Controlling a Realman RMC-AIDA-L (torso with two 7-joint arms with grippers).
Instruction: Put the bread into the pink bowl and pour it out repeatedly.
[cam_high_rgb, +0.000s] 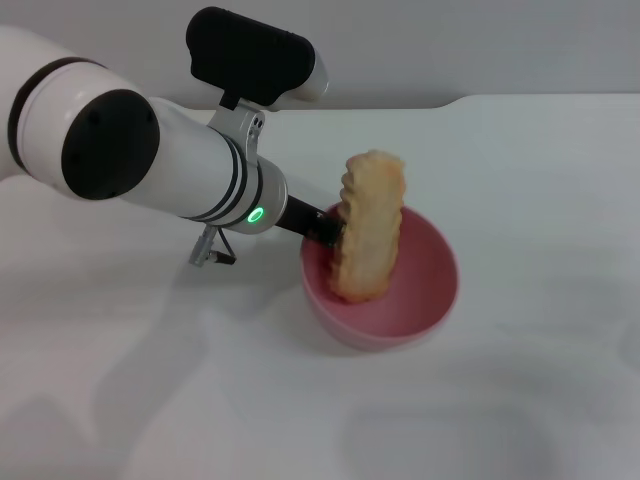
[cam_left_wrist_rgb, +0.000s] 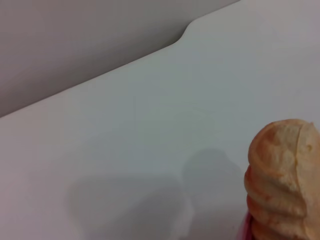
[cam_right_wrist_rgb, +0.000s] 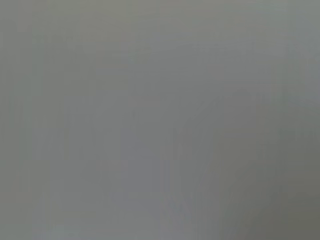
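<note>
The bread (cam_high_rgb: 368, 225) stands nearly upright, its lower end inside the pink bowl (cam_high_rgb: 425, 300) at the middle of the white table. My left arm reaches in from the left, and its left gripper (cam_high_rgb: 328, 228) meets the bread's left side just above the bowl's far-left rim, shut on the loaf. Most of the fingers are in view to the left of the bread. The left wrist view catches the bread's rounded top (cam_left_wrist_rgb: 285, 170) and a sliver of the pink bowl's rim (cam_left_wrist_rgb: 245, 227). My right gripper is out of view; its wrist view is plain grey.
The white table (cam_high_rgb: 520, 160) stretches around the bowl, its far edge with a notched step (cam_high_rgb: 455, 100) against a grey wall. The left arm's thick white forearm (cam_high_rgb: 180, 165) hangs over the table's left part.
</note>
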